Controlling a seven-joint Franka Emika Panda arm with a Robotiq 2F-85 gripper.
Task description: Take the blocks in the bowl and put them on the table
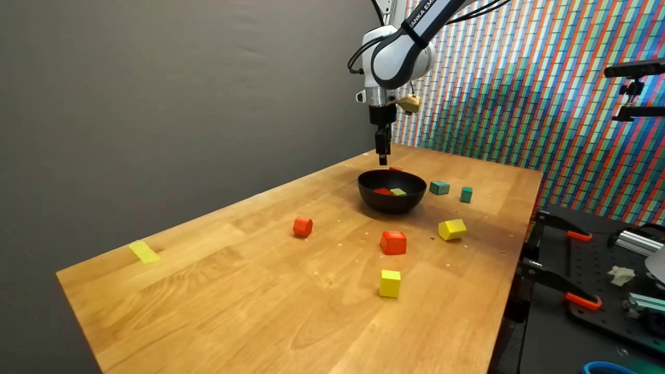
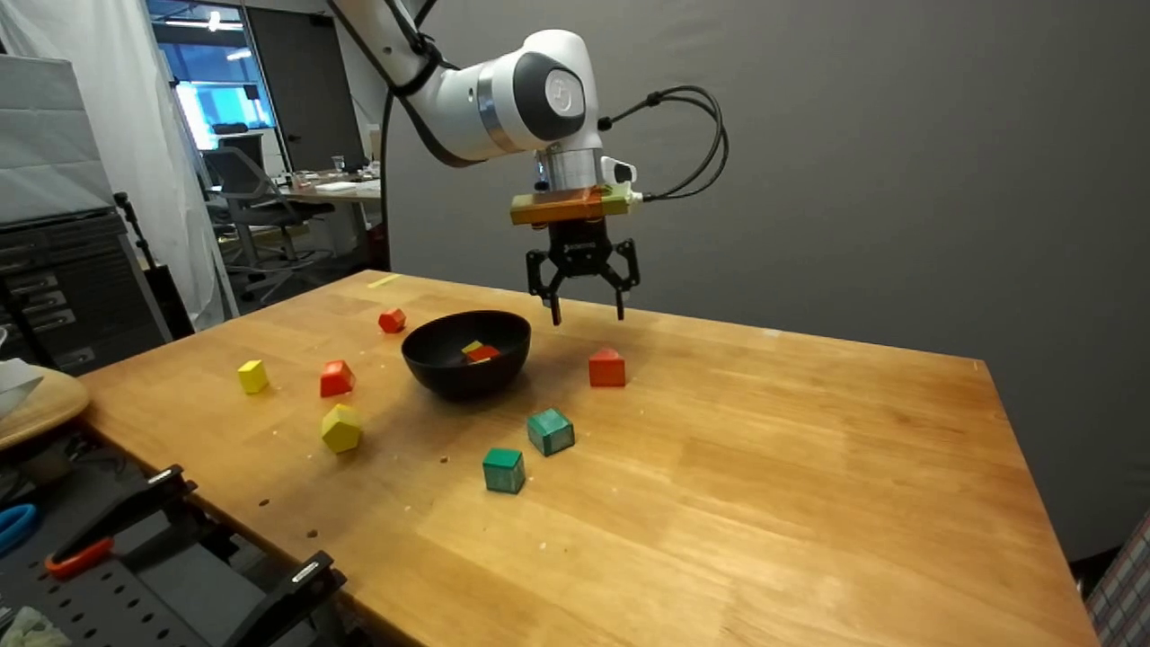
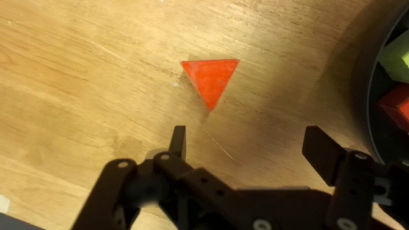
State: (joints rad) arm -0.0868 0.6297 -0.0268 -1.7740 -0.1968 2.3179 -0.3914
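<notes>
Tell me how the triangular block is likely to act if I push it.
The triangular block would probably slide rather than roll, since its visible sides are flat. It looks stiff, with straight, crisp edges. Tipping seems unlikely under a low push, as it appears to sit flat on the table.

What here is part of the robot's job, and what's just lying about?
Part of the job:
gripper
black bowl
red block and yellowish block inside it
wooden table
loose blocks on it, probably still to do

Just lying about:
yellow strip on the table
crumpled pale scrap
perforated black board
</notes>
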